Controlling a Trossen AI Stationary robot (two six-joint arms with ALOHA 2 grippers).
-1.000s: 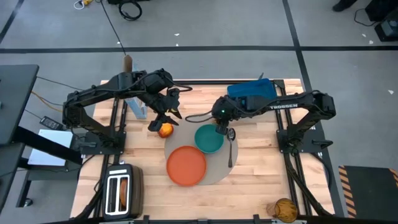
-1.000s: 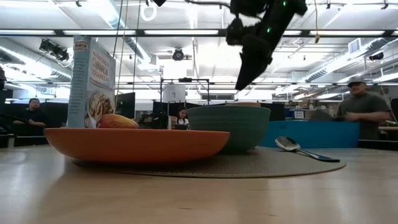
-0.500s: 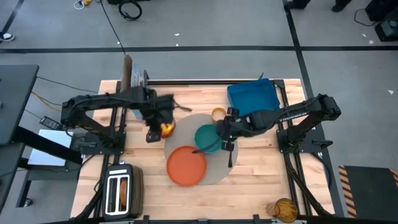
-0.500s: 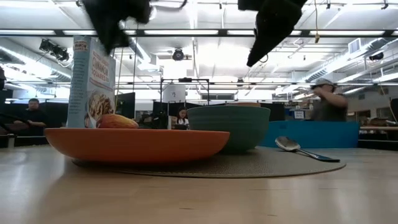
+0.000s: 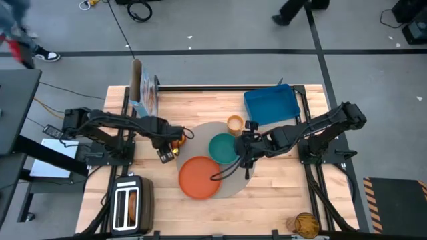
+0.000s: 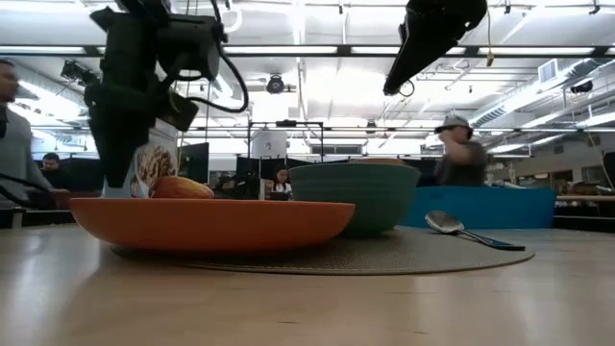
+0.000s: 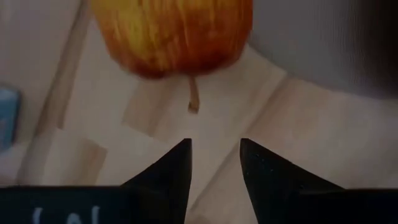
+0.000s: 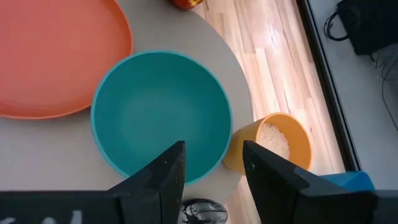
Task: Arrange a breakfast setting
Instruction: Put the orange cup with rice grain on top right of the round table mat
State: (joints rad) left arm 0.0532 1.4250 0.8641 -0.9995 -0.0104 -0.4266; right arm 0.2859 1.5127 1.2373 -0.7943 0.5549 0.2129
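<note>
The orange plate [image 5: 199,177] sits nearest, at six o'clock on the round mat [image 5: 235,184], empty. Behind it the teal bowl [image 5: 223,148] rests at the mat's centre, the spoon [image 5: 247,167] at three o'clock of it, the yellow cup [image 5: 234,123] at one o'clock. The right gripper [image 5: 245,151], fingers parted around nothing, has risen and come forward from above the cup to hover just beside the bowl (its placing looks finished). At nine o'clock the left gripper [image 5: 167,152], earlier higher and farther back, has dropped just left of the apple [image 7: 172,34], fingers [image 7: 171,169] apart, not touching. The apple lies on the wood at the mat's edge; picking it up seems next.
</note>
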